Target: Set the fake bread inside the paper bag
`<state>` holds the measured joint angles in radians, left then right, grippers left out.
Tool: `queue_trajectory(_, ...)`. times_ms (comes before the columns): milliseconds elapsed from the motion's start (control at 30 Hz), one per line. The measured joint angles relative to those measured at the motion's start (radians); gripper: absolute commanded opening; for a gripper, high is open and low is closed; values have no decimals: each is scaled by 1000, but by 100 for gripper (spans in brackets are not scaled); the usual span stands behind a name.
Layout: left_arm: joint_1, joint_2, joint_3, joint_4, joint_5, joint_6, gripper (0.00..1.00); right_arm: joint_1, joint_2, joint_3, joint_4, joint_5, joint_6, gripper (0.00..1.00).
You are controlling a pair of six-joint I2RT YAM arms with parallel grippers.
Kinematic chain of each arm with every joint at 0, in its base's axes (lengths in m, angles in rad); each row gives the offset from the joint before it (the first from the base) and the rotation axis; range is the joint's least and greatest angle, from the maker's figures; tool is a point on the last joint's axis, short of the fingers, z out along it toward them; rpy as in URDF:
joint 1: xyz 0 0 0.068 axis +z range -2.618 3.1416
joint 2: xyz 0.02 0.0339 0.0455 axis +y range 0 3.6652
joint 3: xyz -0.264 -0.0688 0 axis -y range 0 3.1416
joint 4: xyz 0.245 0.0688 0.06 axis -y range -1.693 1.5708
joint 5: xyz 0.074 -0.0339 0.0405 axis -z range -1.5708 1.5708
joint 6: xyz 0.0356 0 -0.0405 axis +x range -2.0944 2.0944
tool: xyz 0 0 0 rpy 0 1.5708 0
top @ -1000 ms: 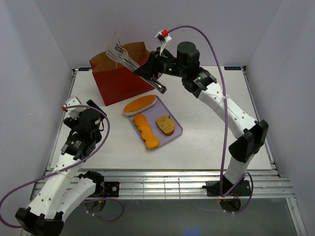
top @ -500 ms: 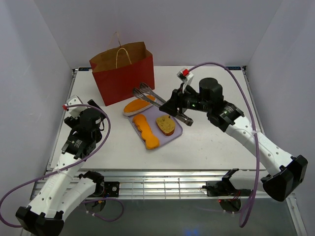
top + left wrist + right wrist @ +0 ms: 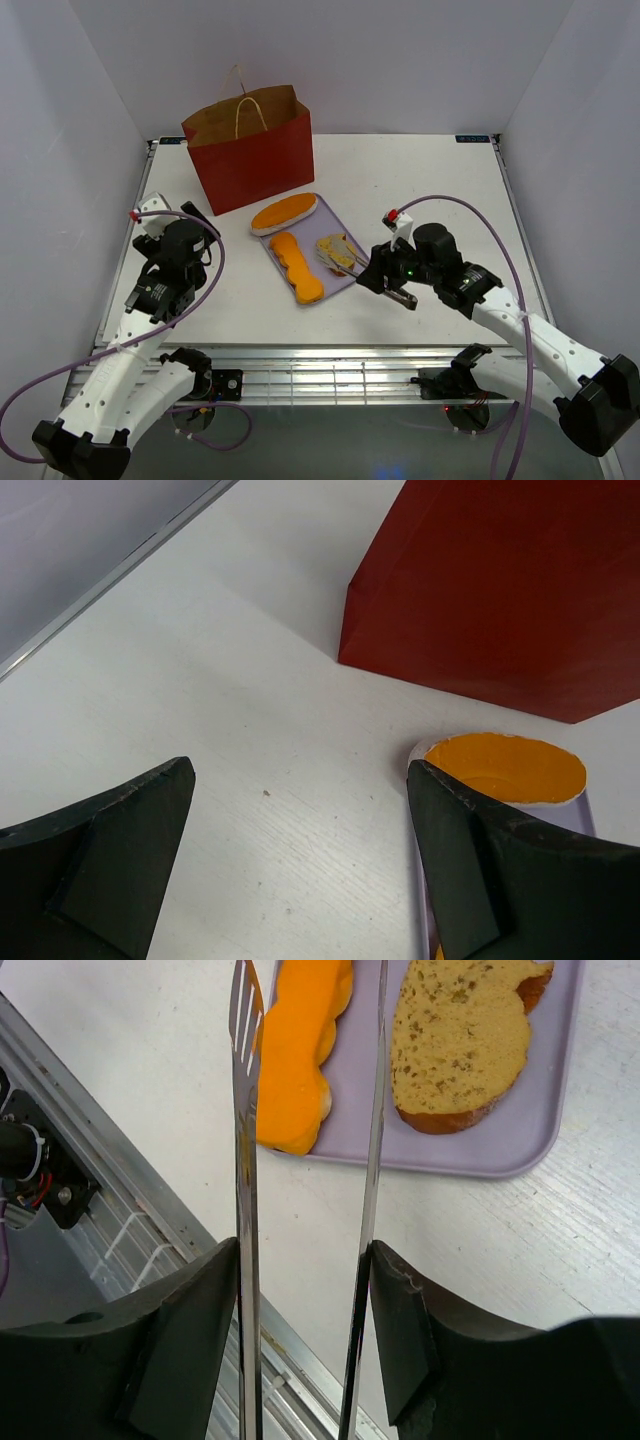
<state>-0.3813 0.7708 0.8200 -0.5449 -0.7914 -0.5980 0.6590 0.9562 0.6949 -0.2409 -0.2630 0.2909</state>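
Tongs (image 3: 335,255) that were being held up at the mouth of the paper bag (image 3: 250,150) 1 s ago are now being lowered over the lavender tray (image 3: 325,222). They are being carried by the right gripper (image 3: 388,282), which is being kept clamped on their handles while the 2 blades are being left spread apart. No bread is being held between them: the brown-crusted slice (image 3: 465,1045) is lying just ahead of that gripper beside the right blade, the wavy orange loaf (image 3: 300,1050) under the left blade, and the long orange loaf (image 3: 283,213) farther ahead, toward the bag. 3 pieces are therefore still waiting to be moved, and the bag's contents cannot be seen. The left gripper (image 3: 300,860) is being held open and empty, with the bag's red wall just ahead of it.
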Motion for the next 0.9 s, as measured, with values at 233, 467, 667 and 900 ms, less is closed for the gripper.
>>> queue_trajectory(233, 5, 20, 0, 4, 35, 10, 98, -5, -18, -49, 4, -3, 3, 61)
queue_trajectory(467, 6, 14, 0, 7, 46, 12, 98, -5, 5, -56, 21, -41, 12, 63)
queue_trajectory(667, 6, 13, 0, 7, 56, 14, 98, -5, 77, -56, 72, -80, 16, 63)
queue_trajectory(900, 6, 7, 0, 7, 68, 14, 98, -5, 202, -45, 98, -107, 15, 65)
